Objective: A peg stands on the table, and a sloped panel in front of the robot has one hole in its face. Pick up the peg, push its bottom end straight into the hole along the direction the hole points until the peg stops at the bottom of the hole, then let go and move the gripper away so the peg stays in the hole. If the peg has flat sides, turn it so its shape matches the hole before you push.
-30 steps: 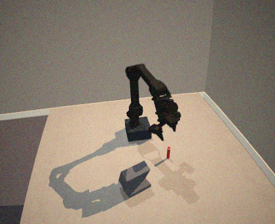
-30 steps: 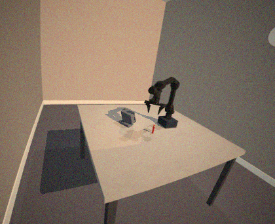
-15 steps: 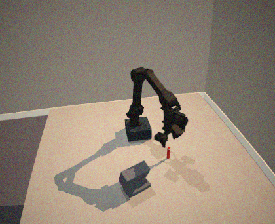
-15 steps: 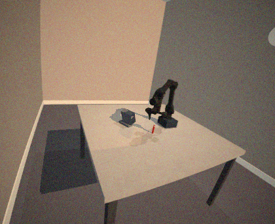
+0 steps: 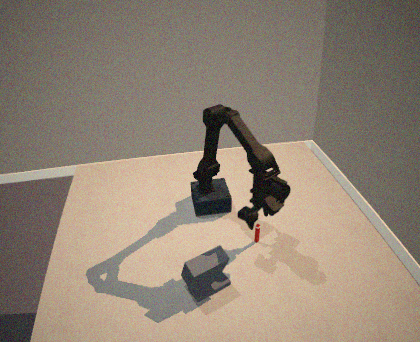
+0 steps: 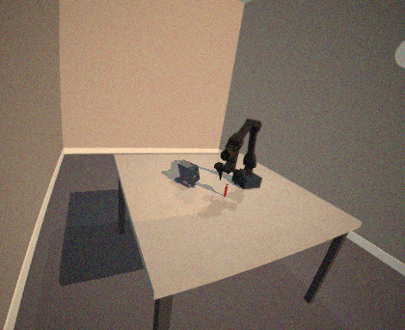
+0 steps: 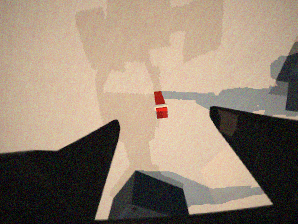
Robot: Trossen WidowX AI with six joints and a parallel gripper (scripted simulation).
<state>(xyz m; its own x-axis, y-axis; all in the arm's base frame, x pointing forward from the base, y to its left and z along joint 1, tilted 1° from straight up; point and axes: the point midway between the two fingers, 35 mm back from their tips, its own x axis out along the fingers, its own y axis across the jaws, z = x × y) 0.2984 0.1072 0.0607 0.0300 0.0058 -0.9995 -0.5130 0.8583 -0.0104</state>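
The red peg (image 5: 257, 235) (image 6: 226, 191) (image 7: 161, 114) stands upright on the table, with a pale band near its top; its end looks roughly square in the wrist view. My gripper (image 5: 262, 221) (image 7: 163, 117) is open and empty, pointing down just above the peg. In the wrist view the peg shows between the two separated fingertips, below them. The dark grey block with the sloped panel (image 5: 198, 269) (image 6: 188, 173) stands on the table, apart from the peg; part of it shows at the right edge of the wrist view (image 7: 292, 75). Its hole cannot be made out.
The dark robot base (image 5: 211, 197) (image 6: 247, 178) (image 7: 155, 195) stands on the table (image 5: 362, 280) (image 6: 253, 241) behind the peg in the top view. Arm shadows fall across the table and over the block.
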